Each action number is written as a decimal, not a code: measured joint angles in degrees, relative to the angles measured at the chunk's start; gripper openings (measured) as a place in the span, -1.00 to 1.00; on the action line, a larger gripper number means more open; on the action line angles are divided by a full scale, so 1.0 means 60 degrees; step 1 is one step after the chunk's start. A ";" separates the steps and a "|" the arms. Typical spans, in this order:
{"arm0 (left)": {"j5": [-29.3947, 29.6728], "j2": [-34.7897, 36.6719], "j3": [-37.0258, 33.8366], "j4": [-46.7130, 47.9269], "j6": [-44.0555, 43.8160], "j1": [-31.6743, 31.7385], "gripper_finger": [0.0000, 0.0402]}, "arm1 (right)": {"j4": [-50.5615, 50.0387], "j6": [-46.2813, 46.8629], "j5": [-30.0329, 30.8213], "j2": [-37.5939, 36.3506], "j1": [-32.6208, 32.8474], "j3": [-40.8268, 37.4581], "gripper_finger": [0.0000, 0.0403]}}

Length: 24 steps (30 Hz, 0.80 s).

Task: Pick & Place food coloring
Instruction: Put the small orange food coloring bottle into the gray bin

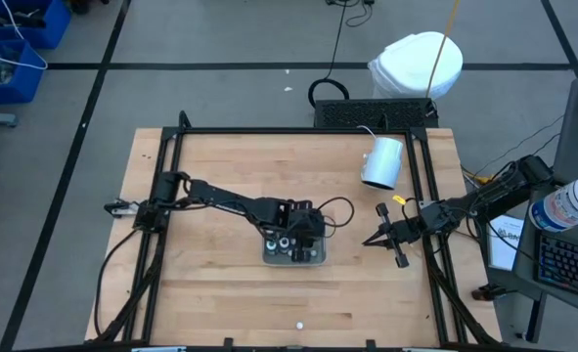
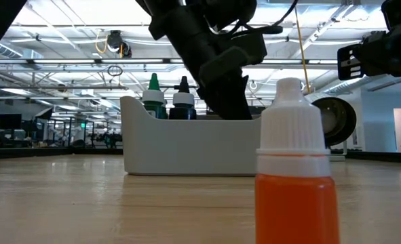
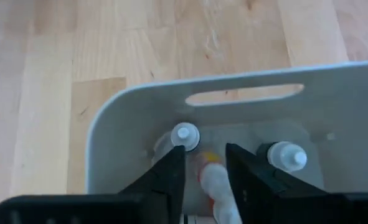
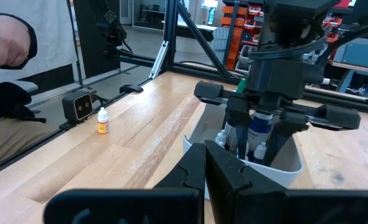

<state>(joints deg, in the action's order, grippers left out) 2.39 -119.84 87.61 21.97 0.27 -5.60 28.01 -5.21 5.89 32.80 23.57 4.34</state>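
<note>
From above, the left gripper (image 1: 303, 235) hangs over a small white bin (image 1: 294, 252) at the middle of the tabletop (image 1: 220, 166); the bottles inside show only as tiny round tops. The left wrist view looks straight into the bin: the jaws stand apart with a bottle (image 3: 212, 180) of food coloring between them, and two white-capped bottles (image 3: 185, 135) stand just beside the fingers (image 3: 165, 180). The low view shows a green-capped bottle (image 2: 153, 95) and a dark-capped one above the bin wall, and an orange bottle (image 2: 294, 169) standing apart on the tabletop close to the camera. The right gripper (image 1: 384, 238) waits near the tabletop's right edge, jaws together. A white cup (image 1: 383, 161) lies beyond it.
</note>
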 joint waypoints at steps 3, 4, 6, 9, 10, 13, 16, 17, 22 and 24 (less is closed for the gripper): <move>-0.0050 0.0062 0.0000 0.0169 -0.0072 0.0072 -0.25 | 0.0000 -0.0003 0.0000 0.0000 0.0000 0.0000 -1.00; -0.0041 0.0119 0.0000 0.0319 -0.0069 0.0085 -0.21 | 0.0000 -0.0004 0.0000 -0.0002 0.0001 0.0000 -1.00; 0.0037 0.0249 -0.0004 0.0390 -0.0066 0.0100 -0.13 | 0.0002 -0.0004 0.0000 -0.0002 0.0000 0.0000 -1.00; 0.0107 0.0787 -0.0004 0.0457 0.0001 0.0095 -0.04 | 0.0006 -0.0004 0.0000 -0.0004 0.0000 0.0000 -1.00; 0.0104 0.1035 -0.0004 0.0443 0.0046 0.0074 -0.02 | -0.0007 -0.0004 0.0000 0.0000 0.0000 0.0000 -1.00; 0.0111 0.2000 -0.0004 0.0871 0.0187 -0.0085 0.00 | -0.0012 0.0000 0.0000 -0.0004 0.0004 0.0000 -1.00; 0.0142 0.3239 0.0000 0.2032 0.0140 -0.0413 -0.04 | -0.0042 0.0001 0.0000 -0.0003 0.0004 0.0000 -1.00; 0.0282 0.3649 0.0002 0.2458 0.0065 -0.0570 -0.09 | -0.0059 0.0006 -0.0001 -0.0001 0.0004 0.0000 -1.00; 0.1723 0.5464 -0.1046 0.3139 -0.0169 -0.1758 -0.53 | -0.0061 0.0288 -0.0003 0.0000 0.0004 0.0000 -1.00; 0.1670 0.6420 -0.2417 0.1705 -0.0207 -0.2250 -0.76 | 0.0000 0.0291 0.0000 0.0000 0.0004 0.0000 -1.00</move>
<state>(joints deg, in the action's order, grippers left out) 12.41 -81.32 73.11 32.20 -0.97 -19.10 28.01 -3.46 5.89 32.80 23.59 4.34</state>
